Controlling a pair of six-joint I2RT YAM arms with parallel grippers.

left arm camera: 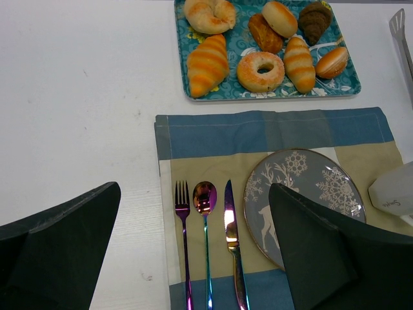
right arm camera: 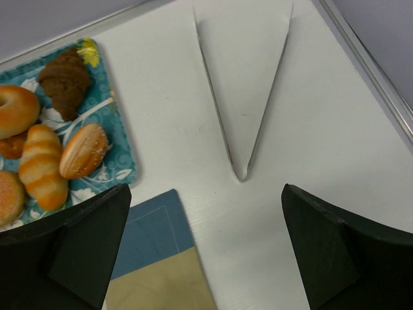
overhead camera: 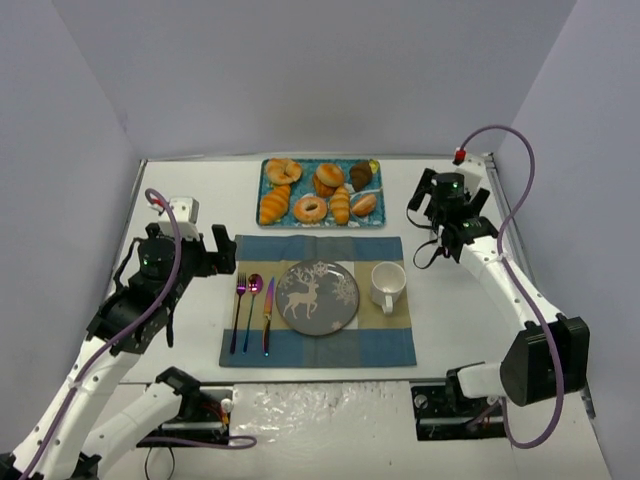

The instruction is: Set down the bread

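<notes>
The bread (overhead camera: 364, 205) is a small oval golden-orange bun lying at the right end of the blue patterned tray (overhead camera: 268, 172), beside a striped roll. The left wrist view has the bread (left arm camera: 332, 62) at its upper right; the right wrist view has the bread (right arm camera: 84, 150) at its left. The grey deer plate (overhead camera: 318, 297) sits bare on the placemat, also shown as the plate (left arm camera: 303, 181). My left gripper (overhead camera: 222, 250) hovers open over the table left of the placemat, my left gripper (left arm camera: 193, 194) holding nothing. My right gripper (overhead camera: 447, 203) stands open right of the tray, my right gripper (right arm camera: 206, 190) empty too.
The tray (left arm camera: 352, 81) also holds a doughnut (left arm camera: 261, 71), striped rolls and a dark croissant (right arm camera: 64, 81). Metal tongs (right arm camera: 240, 173) lie on the table just ahead of my right gripper. A white mug (overhead camera: 387, 285) stands right of the plate; fork, spoon and knife (overhead camera: 254, 310) lie left of it.
</notes>
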